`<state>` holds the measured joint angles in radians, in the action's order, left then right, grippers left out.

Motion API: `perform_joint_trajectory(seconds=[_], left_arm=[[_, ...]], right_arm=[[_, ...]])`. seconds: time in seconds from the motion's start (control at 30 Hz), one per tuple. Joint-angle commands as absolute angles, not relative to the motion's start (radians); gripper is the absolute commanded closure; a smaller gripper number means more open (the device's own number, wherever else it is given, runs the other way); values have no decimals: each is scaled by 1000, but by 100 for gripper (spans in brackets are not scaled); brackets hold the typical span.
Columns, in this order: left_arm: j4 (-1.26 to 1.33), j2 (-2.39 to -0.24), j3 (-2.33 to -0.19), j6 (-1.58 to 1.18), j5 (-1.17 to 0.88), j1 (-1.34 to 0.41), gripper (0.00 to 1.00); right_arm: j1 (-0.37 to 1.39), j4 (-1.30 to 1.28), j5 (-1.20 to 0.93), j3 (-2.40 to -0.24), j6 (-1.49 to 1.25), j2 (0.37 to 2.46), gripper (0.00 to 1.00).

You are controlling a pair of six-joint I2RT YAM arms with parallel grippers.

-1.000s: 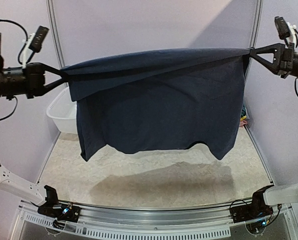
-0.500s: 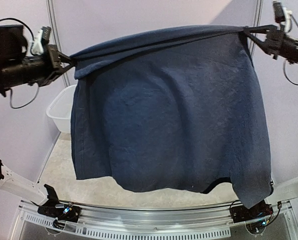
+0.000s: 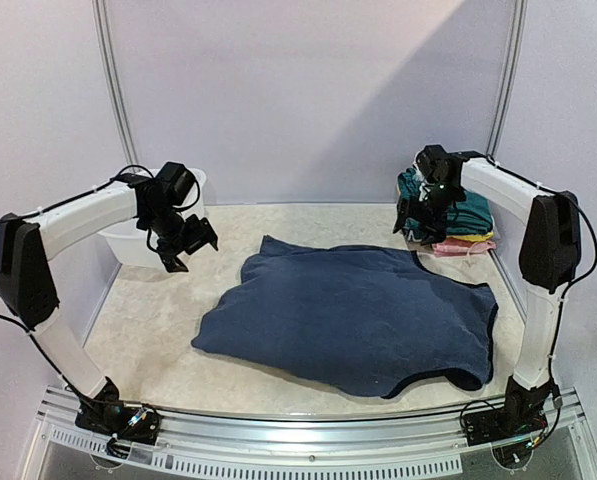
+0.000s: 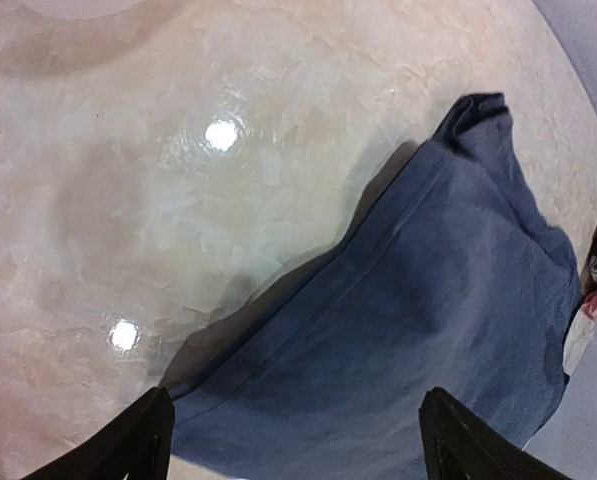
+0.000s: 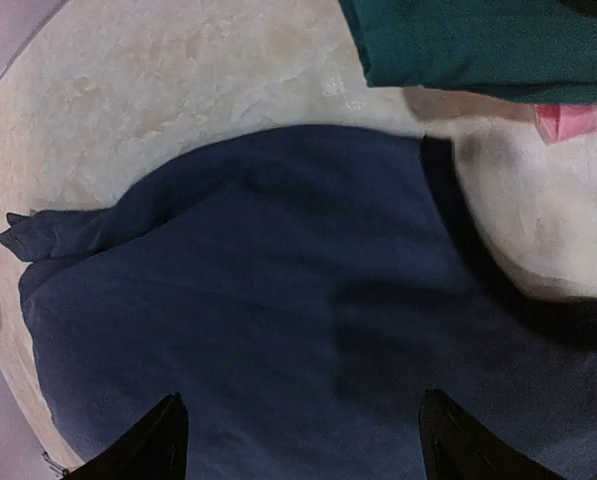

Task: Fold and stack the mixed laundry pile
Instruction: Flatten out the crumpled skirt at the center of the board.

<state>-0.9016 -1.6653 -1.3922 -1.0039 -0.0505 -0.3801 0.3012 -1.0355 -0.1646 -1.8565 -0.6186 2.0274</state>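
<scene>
The navy T-shirt (image 3: 353, 315) lies spread flat on the table, plain side up, no print showing. My left gripper (image 3: 186, 248) hovers open just beyond the shirt's far left corner, holding nothing. My right gripper (image 3: 412, 216) hovers open above the far right corner, also holding nothing. In the left wrist view the shirt (image 4: 418, 320) lies below and between the wide-apart fingers (image 4: 138, 440). The right wrist view has the shirt (image 5: 278, 300) filling the frame beneath the spread fingers (image 5: 448, 440). A folded dark teal garment (image 3: 470, 212) tops a stack at the back right.
A white plastic tub (image 3: 128, 245) stands at the back left, behind the left arm. The stack at the back right has pink cloth (image 5: 573, 118) under the teal garment (image 5: 478, 45). Walls close in the table on three sides.
Both grippers held the shirt stretched high in the air; they have let go and dropped low at the back. The shirt now lies flat on the table.
</scene>
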Motion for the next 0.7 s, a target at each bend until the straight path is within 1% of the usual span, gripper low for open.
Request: perform_joint_trajectory(seconds=[0.0, 0.13, 0.3, 0.47, 0.67], left_arm=[[-804, -1543, -1303, -960, -63, -409, 15], [-766, -1549, -1258, -901, -44, -470, 19], [-758, -1616, -1247, -826, -35, -549, 25], [-799, -1646, -1224, -809, 11, -594, 28], [-748, -1616, -1107, -804, 8, -600, 32]], right_arm=[[307, -1014, -129, -1830, -569, 1877, 16], [308, -979, -132, -1713, -533, 1830, 16], [323, -926, -154, -1549, -499, 1731, 21], [324, -878, -147, -1399, -496, 1678, 24], [325, -828, -176, -1344, -499, 1708, 27]])
